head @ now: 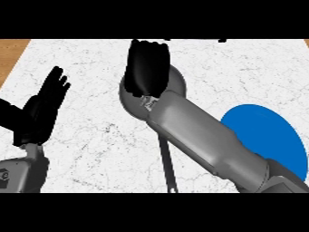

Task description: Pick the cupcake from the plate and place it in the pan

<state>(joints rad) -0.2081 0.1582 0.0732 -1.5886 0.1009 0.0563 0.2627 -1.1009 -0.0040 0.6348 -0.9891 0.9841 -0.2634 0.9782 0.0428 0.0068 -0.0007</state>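
Left hand (40,111): open, fingers up and spread, resting at the view's left, well apart from the pan.
Pan (178,80): grey, round, mid-counter; handle (167,167) running down toward the lower edge.
Right hand (147,68): over the pan, fingers pointing away, covering most of its bowl; curled or straight, cannot tell.
Cupcake: not visible; probably hidden under or inside the right hand, above the pan.
Plate (270,136): blue, right of the forearm, bare where visible.
Nearer hand: right, by far.
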